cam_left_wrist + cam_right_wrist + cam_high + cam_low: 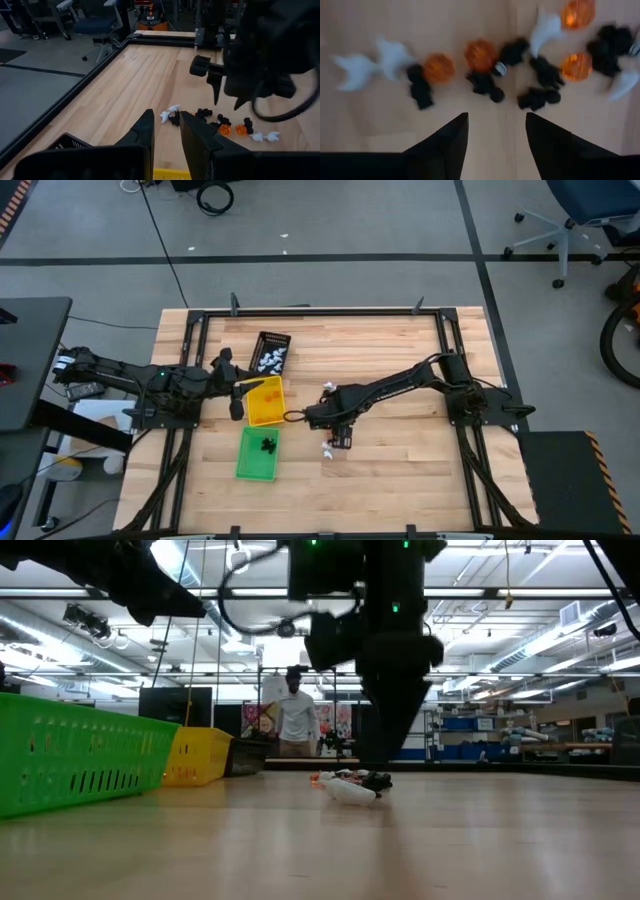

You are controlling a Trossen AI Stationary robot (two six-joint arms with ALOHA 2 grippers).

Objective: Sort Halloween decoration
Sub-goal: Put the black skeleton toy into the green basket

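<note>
Two dark fingers of the right gripper stand released and empty over the trinkets.
Near the table middle, just beside the yellow tray, white, orange and black pieces lie mixed; I think lowering straight onto one separated piece is best. Right arm reaches in low; left gripper waits narrowly parted over the trays, near the table's left edge.

A loose scatter of tiny trinkets lies on the bare wood to the right of the yellow tray: white ghost shapes, translucent orange pumpkins and black pieces, some touching. More white ones fill the black tray behind it; black ones sit in the green tray in front.
</note>
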